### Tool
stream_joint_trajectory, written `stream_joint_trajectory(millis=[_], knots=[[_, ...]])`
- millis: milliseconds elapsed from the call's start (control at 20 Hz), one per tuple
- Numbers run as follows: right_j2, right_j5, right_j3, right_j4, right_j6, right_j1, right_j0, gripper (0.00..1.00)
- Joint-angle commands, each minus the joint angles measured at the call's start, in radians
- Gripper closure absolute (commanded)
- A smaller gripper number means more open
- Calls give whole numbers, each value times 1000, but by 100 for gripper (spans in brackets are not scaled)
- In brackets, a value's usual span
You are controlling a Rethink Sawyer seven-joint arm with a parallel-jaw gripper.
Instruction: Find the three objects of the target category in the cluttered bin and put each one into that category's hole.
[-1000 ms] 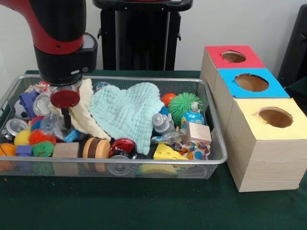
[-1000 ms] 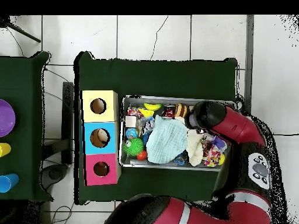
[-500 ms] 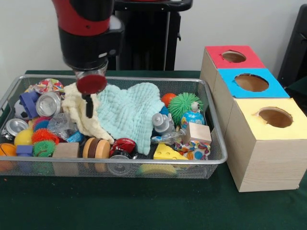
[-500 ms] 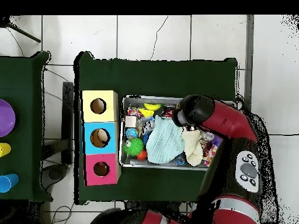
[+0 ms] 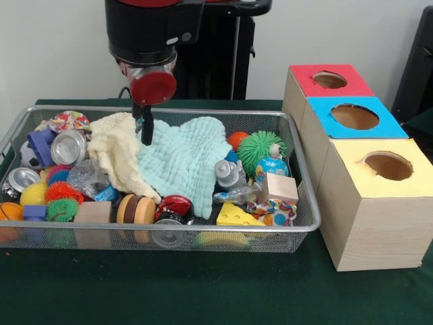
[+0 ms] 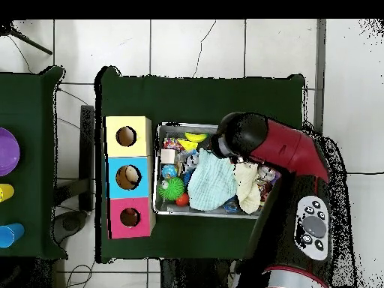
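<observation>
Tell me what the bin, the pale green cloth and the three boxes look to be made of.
Bin: silvery wire mesh, see-through walls, likely metal. Pale green cloth: soft woven fabric, crinkled waffle texture, matte. Boxes: light wood or wood-look board, visible grain, with matte coloured tops.

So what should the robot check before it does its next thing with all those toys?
1. Gripper carrying nothing: ok; it hangs above where the yellow cloth meets the blue cloth.
2. Toys uncovered: not ok, both cloths hide the bin's middle.
3. Red hole, blue hole and yellow hole unblocked: ok.
4. Bin sitting flat on the table: ok.
5. Target toys found: cannot tell.
</observation>
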Motion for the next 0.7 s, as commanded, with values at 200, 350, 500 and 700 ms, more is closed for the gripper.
stream_joint_trajectory(millis=[200, 350, 500, 700], knots=[[146, -82, -17, -87, -197, 103, -145, 0], [162, -72, -42, -113, -211, 118, -157, 0], [169, -51, -51, -108, -148, 134, -146, 0], [188, -40, -29, -43, -9, 165, -134, 0]])
